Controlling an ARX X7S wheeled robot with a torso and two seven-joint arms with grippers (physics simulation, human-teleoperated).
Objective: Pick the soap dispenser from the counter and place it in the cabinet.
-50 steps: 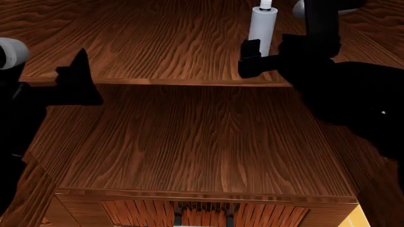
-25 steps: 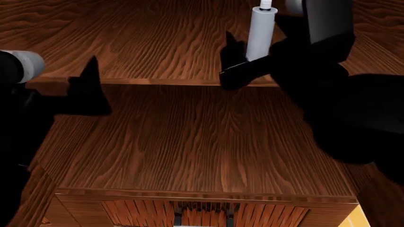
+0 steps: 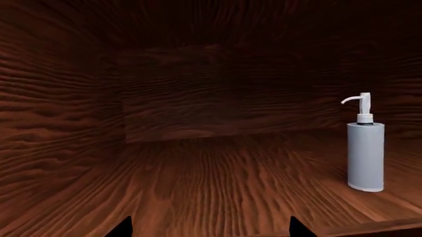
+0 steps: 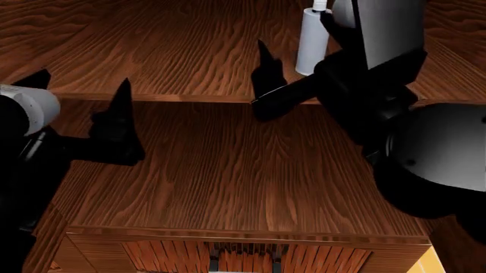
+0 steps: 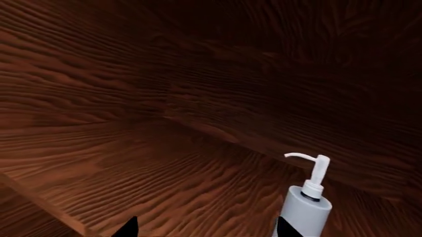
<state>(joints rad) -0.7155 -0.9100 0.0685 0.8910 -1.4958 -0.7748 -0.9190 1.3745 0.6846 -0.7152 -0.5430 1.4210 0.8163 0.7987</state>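
So the biggest thing here is the one dark reddish-brown wood-grain cabinet, which fills pretty much all three views. From my head camera I'm looking down on a wide lower surface, with a shelf behind it, and a strip of slatted front down at the bottom edge.

Then there are my two black arms. My right arm comes in from the right side, big rounded joint low down and a grey-white link up top, reaching over the shelf edge. My left arm sits low on the left with a pale grey cuff.

Two tools, one each. My right tool has its fingers spread apart, nothing between them, one finger pointing up just left of the bottle. My left tool is also spread wide and empty, out over the front of the shelf, well apart from the bottle.

Just one soap dispenser: tall, slim, pale grey-white cylinder with a narrower white pump head and curved nozzle. It's standing upright on the cabinet shelf, near the right side, nothing touching it as far as I can tell.
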